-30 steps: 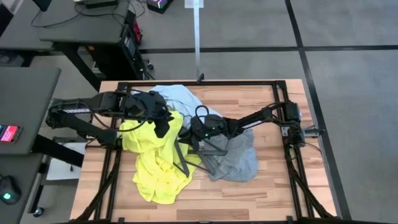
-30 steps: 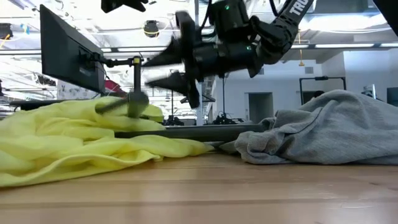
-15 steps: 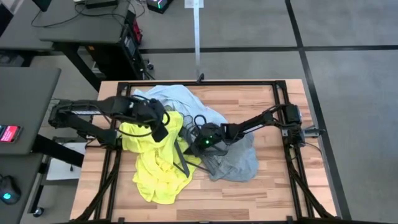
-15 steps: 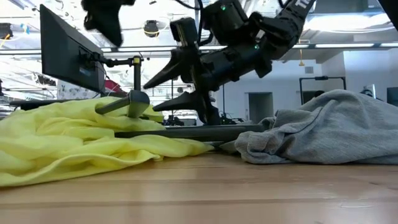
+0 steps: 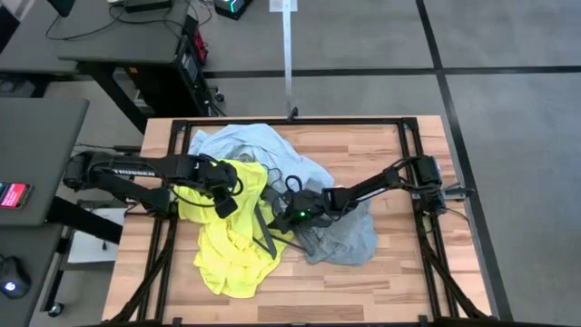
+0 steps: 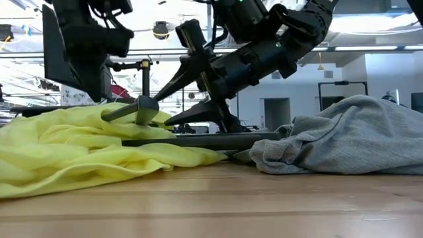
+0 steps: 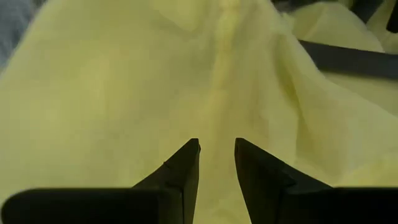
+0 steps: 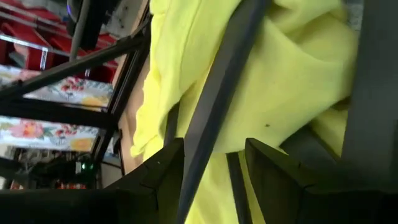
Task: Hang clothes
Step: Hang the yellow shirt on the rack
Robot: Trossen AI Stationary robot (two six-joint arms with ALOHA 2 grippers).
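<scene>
My left gripper [image 7: 216,163], jaws parted and empty, over the yellow T-shirt [image 5: 231,245] mid-table; right gripper [image 8: 211,165], open, straddles a hanger bar [image 8: 214,106].

Both arms are matte black all over, built from chunky tube segments with blocky joints. The left arm [image 5: 136,169] has white TROSSEN lettering running along its long link. The right arm [image 5: 381,180] is slimmer-looking, with a small green light glowing near its wrist and black cables looping off it. Each pincer has two dark, wedge-shaped fingers [image 7: 180,174] with flat inner faces and sharp tapered tips, the same on the right pincer [image 8: 208,168].
</scene>
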